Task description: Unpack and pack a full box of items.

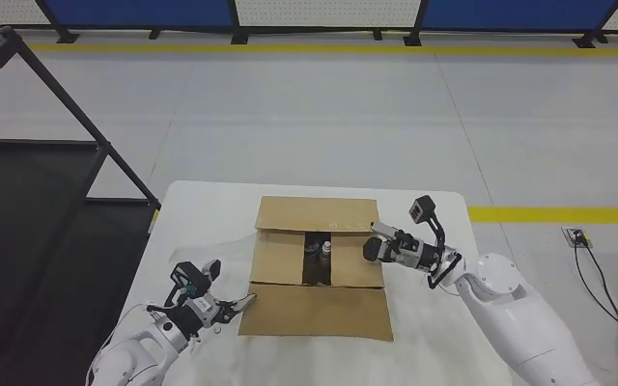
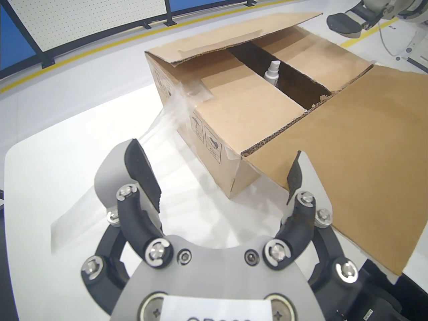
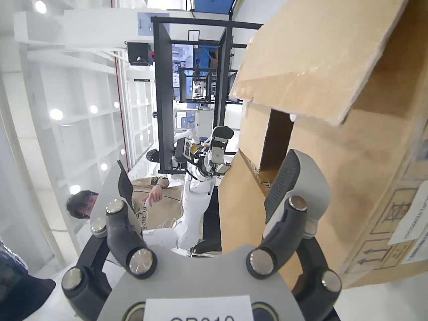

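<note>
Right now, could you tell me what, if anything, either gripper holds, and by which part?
Nothing is held: the left gripper and right gripper both hang open beside the cardboard box.

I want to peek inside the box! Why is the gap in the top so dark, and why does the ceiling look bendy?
Top view: the cardboard box's gap sits in shadow between its flaps. Left wrist view: same dark gap, only a white spray bottle's top catches light. Right wrist view: the wide lens bows the white ceiling, and ceiling lights glare as bright spots.

Pale floor, yellow line, blue panels, white pegboard panel
</note>
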